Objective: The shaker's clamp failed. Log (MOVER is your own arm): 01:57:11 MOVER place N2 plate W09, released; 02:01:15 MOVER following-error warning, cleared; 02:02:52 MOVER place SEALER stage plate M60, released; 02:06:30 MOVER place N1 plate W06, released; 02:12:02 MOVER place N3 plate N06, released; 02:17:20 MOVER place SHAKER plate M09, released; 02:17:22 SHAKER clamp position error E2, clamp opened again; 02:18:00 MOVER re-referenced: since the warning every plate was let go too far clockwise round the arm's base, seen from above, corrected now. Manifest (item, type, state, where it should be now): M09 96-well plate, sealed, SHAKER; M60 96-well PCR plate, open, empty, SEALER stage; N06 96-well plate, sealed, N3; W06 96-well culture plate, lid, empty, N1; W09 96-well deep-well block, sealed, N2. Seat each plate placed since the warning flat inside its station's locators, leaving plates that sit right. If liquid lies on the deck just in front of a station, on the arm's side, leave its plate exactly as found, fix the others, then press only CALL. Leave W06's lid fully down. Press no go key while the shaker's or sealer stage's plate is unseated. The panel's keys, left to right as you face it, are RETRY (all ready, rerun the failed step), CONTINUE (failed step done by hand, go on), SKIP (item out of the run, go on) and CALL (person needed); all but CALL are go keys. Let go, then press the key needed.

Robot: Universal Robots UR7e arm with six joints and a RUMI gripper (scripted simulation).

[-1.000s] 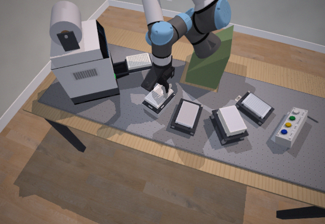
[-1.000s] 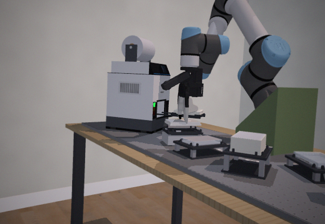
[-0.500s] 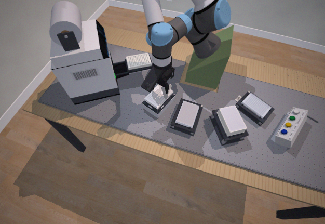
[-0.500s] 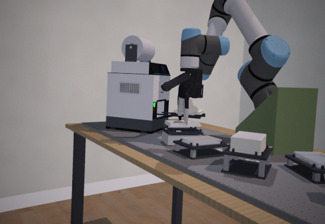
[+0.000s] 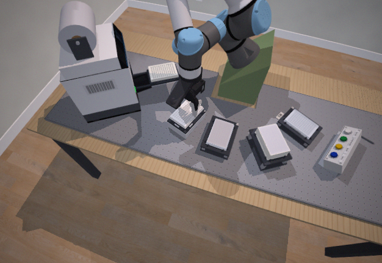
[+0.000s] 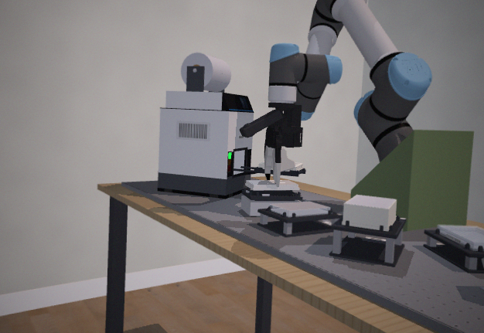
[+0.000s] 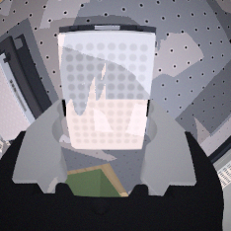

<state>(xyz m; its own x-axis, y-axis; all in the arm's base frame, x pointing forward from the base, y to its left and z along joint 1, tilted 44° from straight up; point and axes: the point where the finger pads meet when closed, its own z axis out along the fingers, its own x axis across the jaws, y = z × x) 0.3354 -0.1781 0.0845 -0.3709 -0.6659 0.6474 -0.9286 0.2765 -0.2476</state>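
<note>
Gripping: sealed plate point(image 5: 185, 115) is pinched by the jaws of the gripper point(image 5: 191, 104).
Position: plate is held just above the shaker point(image 5: 179, 129), right of the sealer point(image 5: 98, 81).

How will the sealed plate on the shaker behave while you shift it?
Probably stiff: the sealed plate keeps flat between the gripper fingers. Likely light, being shallow. Its glossy seal may be slick, so it could twist on the shaker.

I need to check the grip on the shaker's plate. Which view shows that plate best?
The wrist view: the plate fills the frame between the gripper fingers, wells visible. The top view shows the plate small, partly behind the gripper. The exterior view shows only its edge, side-on.
</note>
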